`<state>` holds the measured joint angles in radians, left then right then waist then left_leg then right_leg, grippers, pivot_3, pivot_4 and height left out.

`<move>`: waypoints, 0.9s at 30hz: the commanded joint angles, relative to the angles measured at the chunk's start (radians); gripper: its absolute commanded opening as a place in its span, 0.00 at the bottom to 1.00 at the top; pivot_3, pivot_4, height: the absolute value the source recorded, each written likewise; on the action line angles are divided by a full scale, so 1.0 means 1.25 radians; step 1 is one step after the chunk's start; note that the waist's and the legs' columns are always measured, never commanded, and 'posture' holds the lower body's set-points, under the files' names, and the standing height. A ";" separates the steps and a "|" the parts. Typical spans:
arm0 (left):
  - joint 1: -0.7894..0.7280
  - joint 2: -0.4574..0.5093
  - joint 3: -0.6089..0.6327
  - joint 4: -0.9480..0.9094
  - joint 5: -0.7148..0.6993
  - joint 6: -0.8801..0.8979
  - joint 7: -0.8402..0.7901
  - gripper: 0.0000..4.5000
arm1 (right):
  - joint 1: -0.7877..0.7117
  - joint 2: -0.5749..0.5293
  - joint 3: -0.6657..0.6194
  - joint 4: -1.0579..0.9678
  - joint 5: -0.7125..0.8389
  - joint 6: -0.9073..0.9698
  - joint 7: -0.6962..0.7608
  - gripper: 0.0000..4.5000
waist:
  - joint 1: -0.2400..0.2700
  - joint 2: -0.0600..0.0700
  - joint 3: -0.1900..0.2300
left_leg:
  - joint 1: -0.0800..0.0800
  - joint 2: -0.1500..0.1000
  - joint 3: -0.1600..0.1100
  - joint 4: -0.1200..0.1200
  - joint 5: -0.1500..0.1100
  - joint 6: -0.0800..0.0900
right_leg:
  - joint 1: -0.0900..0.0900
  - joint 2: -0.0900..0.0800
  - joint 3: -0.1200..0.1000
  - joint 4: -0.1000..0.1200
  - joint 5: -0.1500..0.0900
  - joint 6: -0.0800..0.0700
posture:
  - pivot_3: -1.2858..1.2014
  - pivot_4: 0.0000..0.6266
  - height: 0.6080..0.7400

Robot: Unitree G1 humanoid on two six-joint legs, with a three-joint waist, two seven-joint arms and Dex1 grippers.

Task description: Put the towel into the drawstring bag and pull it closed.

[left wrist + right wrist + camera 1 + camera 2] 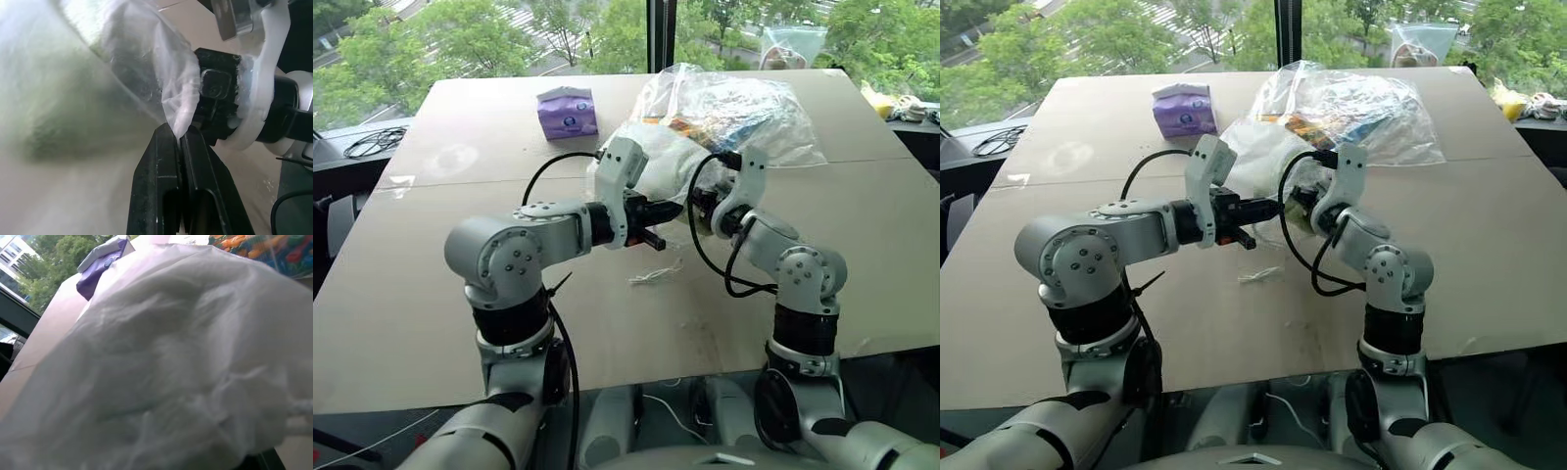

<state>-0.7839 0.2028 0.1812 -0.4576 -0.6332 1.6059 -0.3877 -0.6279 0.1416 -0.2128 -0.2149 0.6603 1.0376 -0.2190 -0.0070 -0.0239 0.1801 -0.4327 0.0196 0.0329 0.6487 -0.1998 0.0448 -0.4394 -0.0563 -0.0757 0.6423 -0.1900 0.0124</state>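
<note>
The drawstring bag [661, 162] is held up above the middle of the tabletop [431, 284], between the two arms, and much of it is covered by the wrists in the head views. The left end effector [180, 134] is closed tight, with a thin fold of the white bag fabric pinched between its black fingers [156, 166]. The right end effector [700, 204] presses into the bag from the other side; its fingers are buried behind the cloth, so I cannot tell how wide they stand or if they hold anything. The towel [54, 117] appears as a blurred green mass through the thin fabric in the left wrist view, so it seems to be inside the bag, but its edges are not clear. In the right wrist view the crumpled white fabric covers almost everything in front. A loose bunch of white cord [654, 275] lies on the tabletop under the bag, and where it joins the bag is hard to make out. Just behind the bag lies a large clear plastic bag [734, 103] of colourful items, touching or nearly touching it. A purple tissue pack [568, 111] stands well apart, toward the far left. The near half of the tabletop and its left side are open, and the far edge runs along the window.
</note>
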 commanded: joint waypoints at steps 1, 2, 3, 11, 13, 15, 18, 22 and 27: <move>-0.026 -0.004 -0.004 0.012 -0.011 -0.037 -0.006 0.00 | -0.060 0.153 -0.019 0.012 0.057 -0.045 -0.059 0.09 | -0.001 0.000 0.000 | 0.000 0.000 0.000 0.000 0.000 0.000 | 0.000 0.000 0.000 0.000 0.000 0.000 | 0.52 0.24 1.00; -0.030 -0.005 -0.005 0.020 -0.010 -0.042 -0.005 0.00 | -0.057 0.156 -0.008 0.010 0.080 -0.051 -0.063 0.09 | -0.004 0.000 0.000 | 0.000 0.000 0.000 0.000 0.000 0.000 | 0.000 0.000 0.000 0.000 0.000 0.000 | 0.52 0.24 1.00; -0.030 -0.003 -0.009 0.026 -0.009 -0.052 -0.006 0.00 | -0.064 0.175 -0.035 0.019 0.099 -0.083 -0.112 0.09 | -0.007 0.000 0.000 | 0.000 0.000 0.000 0.000 0.000 0.000 | 0.000 0.001 0.001 0.000 0.000 0.000 | 0.52 0.24 1.00; -0.048 -0.005 -0.025 0.081 -0.003 -0.122 0.000 0.00 | -0.042 0.120 0.011 0.017 0.169 -0.117 -0.156 0.20 | -0.003 0.000 0.000 | 0.000 0.002 0.002 -0.001 0.000 0.000 | -0.002 0.003 0.005 0.000 0.000 0.000 | 0.52 0.24 1.00; -0.058 -0.014 -0.014 0.100 -0.006 -0.130 0.006 0.00 | -0.046 0.107 0.039 0.014 0.199 -0.108 -0.143 0.40 | -0.002 0.000 0.000 | -0.001 0.001 0.002 0.000 0.000 0.000 | -0.002 0.003 0.005 0.000 0.000 0.000 | 0.52 0.24 1.00; -0.062 -0.008 -0.011 0.113 -0.009 -0.137 0.004 0.00 | -0.045 0.108 0.052 0.011 0.215 -0.103 -0.151 0.61 | -0.004 0.000 0.000 | -0.001 0.001 0.003 0.000 0.000 0.000 | -0.002 0.003 0.008 0.000 0.000 0.000 | 0.52 0.24 1.00; -0.058 0.032 -0.015 0.132 -0.001 -0.164 -0.012 0.00 | -0.031 0.094 0.067 -0.003 0.246 -0.077 -0.152 0.92 | -0.007 0.000 0.000 | 0.000 0.001 0.004 0.000 0.000 0.001 | -0.002 0.003 0.009 0.000 0.000 0.000 | 0.52 0.24 1.00; -0.062 0.073 -0.011 0.163 0.001 -0.194 -0.028 0.00 | -0.015 0.013 0.065 -0.040 0.290 -0.016 -0.117 0.92 | -0.007 0.000 0.000 | 0.000 0.002 0.004 -0.001 0.000 0.001 | -0.002 0.005 0.009 0.000 0.000 0.000 | 0.52 0.24 1.00; -0.067 0.098 -0.015 0.185 -0.005 -0.217 -0.037 0.00 | -0.009 -0.095 0.042 -0.074 0.345 0.049 -0.027 0.92 | -0.003 0.000 0.000 | -0.001 0.002 0.004 -0.001 0.000 0.001 | -0.002 0.005 0.009 0.000 0.000 0.000 | 0.52 0.24 1.00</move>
<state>-0.8492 0.3190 0.1734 -0.2261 -0.6315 1.3527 -0.4253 -0.6231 0.0340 -0.1564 -0.2300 1.0308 1.0858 -0.3128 -0.0109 -0.0238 0.1802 -0.4336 0.0214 0.0381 0.6485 -0.2003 0.0458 -0.4419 -0.0506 -0.0647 0.6418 -0.1900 0.0124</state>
